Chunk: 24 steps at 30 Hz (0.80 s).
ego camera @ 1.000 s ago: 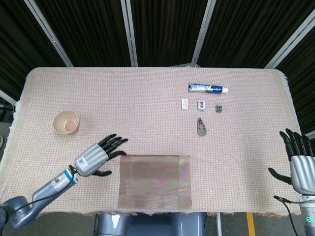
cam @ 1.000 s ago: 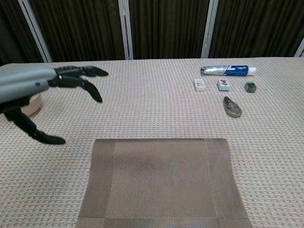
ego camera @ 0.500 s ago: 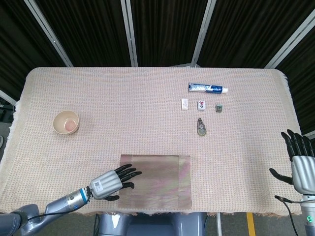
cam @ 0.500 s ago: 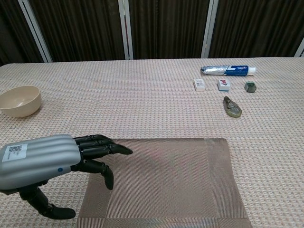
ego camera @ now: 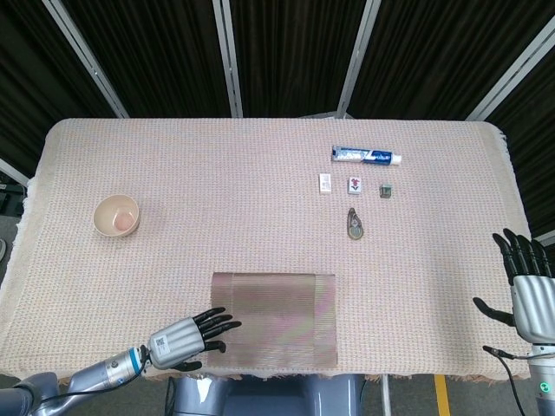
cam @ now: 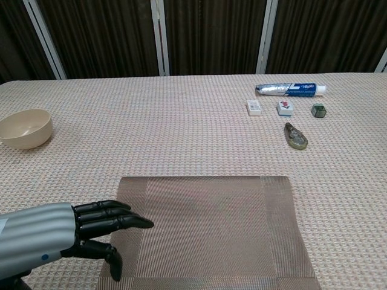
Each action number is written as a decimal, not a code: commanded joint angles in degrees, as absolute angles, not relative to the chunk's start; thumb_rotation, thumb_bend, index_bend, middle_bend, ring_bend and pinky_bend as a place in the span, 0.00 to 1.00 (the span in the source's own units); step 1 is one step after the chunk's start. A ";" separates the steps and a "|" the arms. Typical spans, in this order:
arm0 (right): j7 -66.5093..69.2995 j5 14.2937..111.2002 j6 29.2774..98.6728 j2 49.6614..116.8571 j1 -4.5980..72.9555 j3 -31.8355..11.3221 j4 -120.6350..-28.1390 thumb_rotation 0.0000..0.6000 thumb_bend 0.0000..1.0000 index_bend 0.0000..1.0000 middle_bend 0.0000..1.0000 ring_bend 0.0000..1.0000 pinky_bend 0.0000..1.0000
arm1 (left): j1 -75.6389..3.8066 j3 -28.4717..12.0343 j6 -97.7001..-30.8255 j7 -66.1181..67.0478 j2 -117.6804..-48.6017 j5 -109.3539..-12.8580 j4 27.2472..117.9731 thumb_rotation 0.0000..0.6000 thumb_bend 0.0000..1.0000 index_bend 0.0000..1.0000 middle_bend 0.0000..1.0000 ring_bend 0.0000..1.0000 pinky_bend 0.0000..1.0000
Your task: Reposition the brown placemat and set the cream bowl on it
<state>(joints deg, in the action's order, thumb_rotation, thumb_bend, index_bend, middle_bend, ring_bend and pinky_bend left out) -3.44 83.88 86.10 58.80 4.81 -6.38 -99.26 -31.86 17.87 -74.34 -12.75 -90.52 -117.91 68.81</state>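
Observation:
The brown placemat [ego camera: 276,317] [cam: 208,226] lies flat at the table's near edge, in the middle. The cream bowl [ego camera: 116,216] [cam: 25,128] stands upright at the left, well away from the mat. My left hand [ego camera: 185,333] [cam: 60,234] hovers at the mat's near left corner, open, fingers stretched toward the mat and reaching over its left border; I cannot tell whether they touch it. My right hand [ego camera: 529,287] is open at the table's right edge, holding nothing.
A toothpaste tube [ego camera: 365,157] [cam: 290,89] lies at the back right. In front of it sit a white block [ego camera: 325,183], a mahjong tile [ego camera: 354,185], a small dark cube [ego camera: 386,190], and a grey oval object [ego camera: 355,224]. A pinkish woven cloth [ego camera: 243,208] covers the table.
My left hand has drawn back from beside the bowl's side toward the near edge and lowered to the mat's near left corner. The right hand, mat and bowl have not moved.

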 commanded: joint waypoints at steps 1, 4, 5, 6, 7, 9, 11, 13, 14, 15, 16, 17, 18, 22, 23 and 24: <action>-3.40 84.00 86.31 58.73 4.75 -6.39 -99.38 1.00 0.00 0.00 0.00 0.00 0.00 | -31.54 18.54 -74.51 -12.06 -90.90 -118.46 68.48 1.00 0.23 0.37 0.00 0.00 0.00; -3.25 84.07 86.58 58.59 4.62 -6.42 -99.61 1.00 0.00 0.00 0.00 0.00 0.00 | -31.37 18.72 -74.23 -11.39 -91.62 -118.37 67.73 1.00 0.23 0.36 0.00 0.00 0.00; -3.24 84.01 86.64 58.57 4.58 -6.45 -99.67 1.00 0.00 0.00 0.00 0.00 0.00 | -31.33 18.72 -74.06 -11.31 -91.80 -118.23 67.55 1.00 0.23 0.36 0.00 0.00 0.00; -3.27 83.97 86.70 58.56 4.55 -6.47 -99.71 1.00 0.00 0.00 0.00 0.00 0.00 | -31.25 18.74 -73.81 -11.29 -92.09 -117.95 67.35 1.00 0.23 0.36 0.00 0.00 0.00; -3.32 83.96 86.73 58.57 4.54 -6.48 -99.72 1.00 0.00 0.00 0.00 0.00 0.00 | -31.21 18.72 -73.65 -11.26 -92.29 -117.77 67.22 1.00 0.23 0.36 0.00 0.00 0.00; -3.39 83.92 86.72 58.60 4.55 -6.49 -99.71 1.00 0.00 0.00 0.00 0.00 0.00 | -31.15 18.61 -73.48 -10.77 -92.63 -117.59 66.85 1.00 0.23 0.36 0.00 0.00 0.00; -3.41 83.90 86.64 58.61 4.57 -6.48 -99.72 1.00 0.00 0.00 0.00 0.00 0.00 | -31.14 18.44 -73.58 -10.07 -92.97 -117.63 66.42 1.00 0.23 0.37 0.00 0.00 0.00; -3.40 83.83 86.54 58.63 4.61 -6.49 -99.68 1.00 0.00 0.00 0.00 0.00 0.00 | -31.17 18.30 -73.70 -9.53 -93.26 -117.68 65.96 1.00 0.23 0.37 0.00 0.00 0.00; -3.35 83.81 86.49 58.63 4.63 -6.49 -99.65 1.00 0.00 0.00 0.00 0.00 0.00 | -31.20 18.23 -73.63 -9.32 -93.48 -117.61 65.61 1.00 0.23 0.37 0.00 0.00 0.00; -3.30 83.78 86.43 58.62 4.65 -6.49 -99.63 1.00 0.00 0.00 0.00 0.00 0.00 | -31.23 18.20 -73.53 -9.33 -93.61 -117.50 65.45 1.00 0.23 0.37 0.00 0.00 0.00; -3.17 83.72 86.38 58.58 4.67 -6.53 -99.62 1.00 0.00 0.00 0.00 0.00 0.00 | -31.29 18.21 -73.20 -9.51 -93.83 -117.25 65.27 1.00 0.23 0.37 0.00 0.00 0.00; -3.05 83.63 86.38 58.54 4.65 -6.57 -99.59 1.00 0.00 0.00 0.00 0.00 0.00 | -31.41 18.24 -72.85 -9.69 -94.03 -117.08 65.13 1.00 0.23 0.37 0.00 0.00 0.00; -2.99 83.55 86.42 58.52 4.63 -6.61 -99.57 1.00 0.00 0.00 0.00 0.00 0.00 | -31.51 18.24 -72.68 -9.72 -94.15 -117.02 65.05 1.00 0.23 0.37 0.00 0.00 0.00; -2.85 83.36 86.54 58.47 4.58 -6.75 -99.49 1.00 0.00 0.00 0.00 0.00 0.00 | -31.78 17.98 -72.38 -9.44 -94.80 -116.76 64.72 1.00 0.23 0.37 0.00 0.00 0.00; -2.85 83.39 86.53 58.45 4.59 -6.74 -99.49 1.00 0.00 0.00 0.00 0.00 0.00 | -31.91 17.93 -72.10 -9.42 -95.00 -116.60 64.61 1.00 0.23 0.37 0.00 0.00 0.00; -2.81 83.41 86.47 58.45 4.60 -6.71 -99.49 1.00 0.00 0.00 0.00 0.00 0.00 | -31.99 17.92 -71.92 -9.41 -95.10 -116.51 64.54 1.00 0.23 0.37 0.00 0.00 0.00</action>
<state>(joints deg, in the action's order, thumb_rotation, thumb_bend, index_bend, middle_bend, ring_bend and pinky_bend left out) -2.82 83.40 86.48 58.46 4.60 -6.71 -99.49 -31.90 17.96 -72.05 -9.43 -94.99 -116.60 64.62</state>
